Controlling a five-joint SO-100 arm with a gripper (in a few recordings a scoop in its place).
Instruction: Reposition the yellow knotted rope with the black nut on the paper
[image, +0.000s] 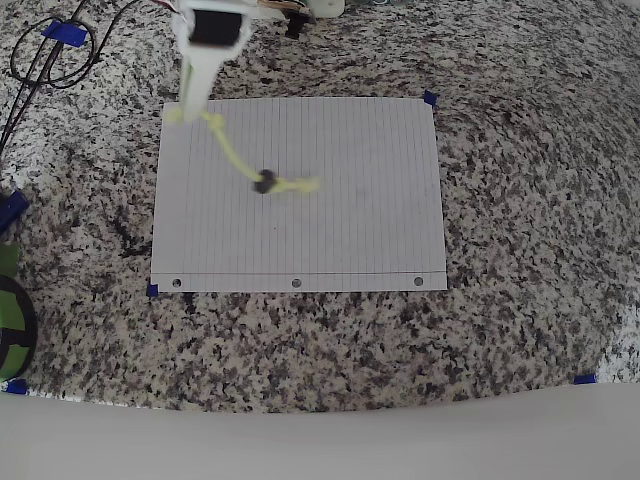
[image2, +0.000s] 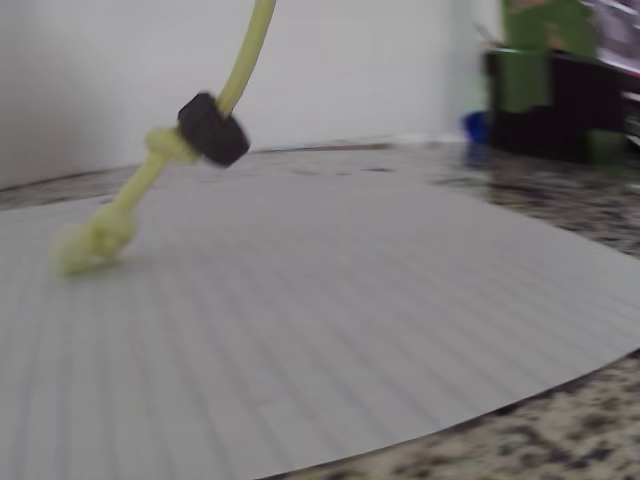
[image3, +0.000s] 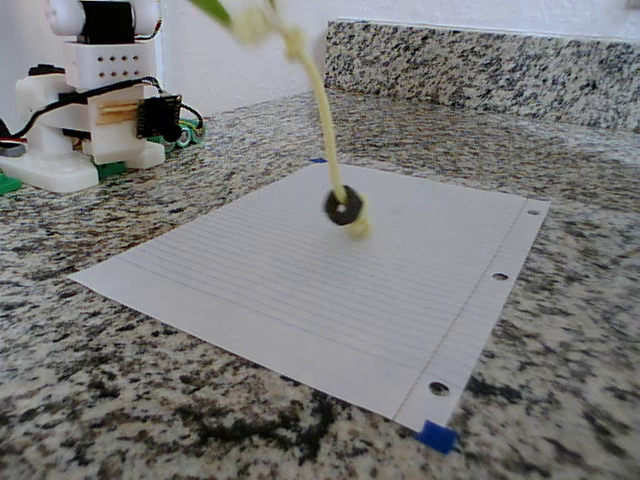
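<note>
Above the far-left corner of the paper (image: 300, 230) the arm's jaws hold the upper end of the rope (image: 232, 153); the overhead view shows the white gripper (image: 190, 108) closed on that end just at the sheet's edge, and the cord slants down and to the right from it. Its lower knot touches the paper near the middle, and the nut (image: 264, 182) rides just above that knot, clear of the sheet, as the wrist view shows (image2: 213, 128). Judging by this, the rope is being carried, so the step is to lay it down at its new place. To do that well, the arm should move slowly, since the hanging end looks blurred and may be swinging; a swinging nut could drag the knot off line. Lowering while drifting along the intended line would let the cord settle straight instead of coiling on itself. Keep the whole length over the sheet, as the held end sits right at the far edge near the grey worktop (image: 520, 150). Release only once the cord lies slack.
</note>
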